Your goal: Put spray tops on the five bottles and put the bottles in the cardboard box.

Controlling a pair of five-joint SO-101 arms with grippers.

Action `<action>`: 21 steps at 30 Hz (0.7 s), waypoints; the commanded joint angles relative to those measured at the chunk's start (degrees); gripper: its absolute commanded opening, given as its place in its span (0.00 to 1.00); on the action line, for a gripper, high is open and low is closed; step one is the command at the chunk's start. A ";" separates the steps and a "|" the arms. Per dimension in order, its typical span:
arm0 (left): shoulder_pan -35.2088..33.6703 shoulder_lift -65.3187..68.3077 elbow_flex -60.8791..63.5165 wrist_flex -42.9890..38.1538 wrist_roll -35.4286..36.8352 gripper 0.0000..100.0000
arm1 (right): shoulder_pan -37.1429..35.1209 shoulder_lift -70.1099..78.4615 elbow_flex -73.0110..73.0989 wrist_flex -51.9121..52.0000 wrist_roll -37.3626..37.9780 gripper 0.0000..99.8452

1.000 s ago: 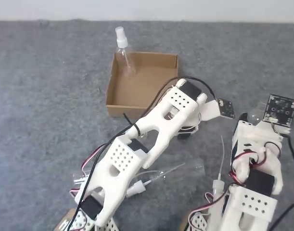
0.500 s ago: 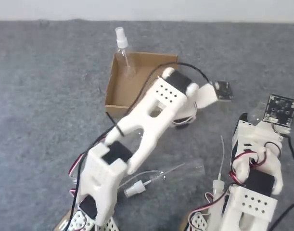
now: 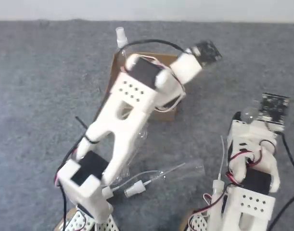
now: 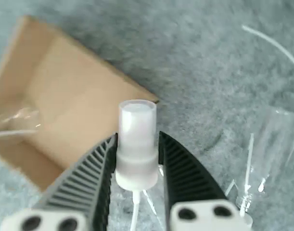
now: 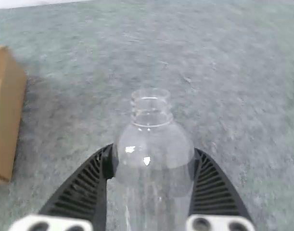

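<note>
Because capping a bottle appears intended, the left gripper [image 4: 137,140] is closed on a spray top [image 4: 136,120] above a corner of the cardboard box [image 4: 65,106]. The right gripper [image 5: 152,155] is clamped around an uncapped bottle [image 5: 149,111] near the right edge of the grey surface [image 3: 36,96], its neck exposed for capping.

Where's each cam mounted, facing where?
High view: fixed above, looking down at the grey table; white left arm and right arm show.
Left wrist view: on that wrist, looks down past the left claw gripping a loose white spray top.
Right wrist view: same mount, looks past the right claw gripping a topless clear plastic bottle.
Shared: all three see the brown cardboard box.
</note>
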 commanded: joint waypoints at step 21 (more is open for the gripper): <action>-8.44 -43.34 22.99 -11.34 12.22 0.01 | -30.73 -1.27 -11.96 -2.15 2.64 0.09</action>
